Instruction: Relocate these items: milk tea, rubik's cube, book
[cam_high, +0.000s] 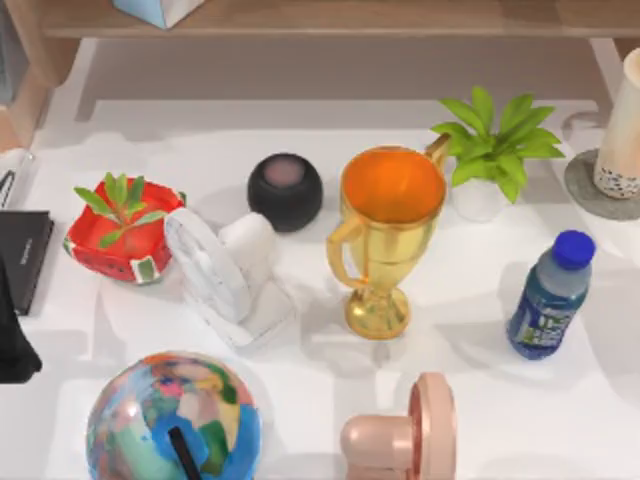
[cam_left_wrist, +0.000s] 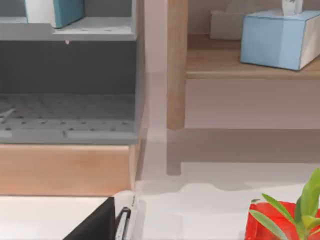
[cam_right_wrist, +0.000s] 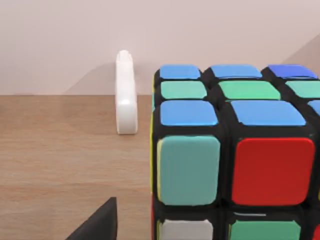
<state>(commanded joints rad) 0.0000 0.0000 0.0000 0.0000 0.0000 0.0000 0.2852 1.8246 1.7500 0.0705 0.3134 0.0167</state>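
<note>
The rubik's cube (cam_right_wrist: 235, 165) sits on a wooden surface, close before the right gripper; jaw state cannot be told. Centre the fingers (cam_right_wrist: 97, 222) on opposite flat faces, not edges, before closing.

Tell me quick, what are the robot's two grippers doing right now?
Left gripper: at the table's left edge by the black slab; grip cannot be told.
Right gripper: close up to the rubik's cube on a wooden surface; grip cannot be told.

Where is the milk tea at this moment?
In the top view the milk tea stands on a round grey coaster at the table's far right edge, beside the potted green plant and beyond the blue-capped bottle.
</note>
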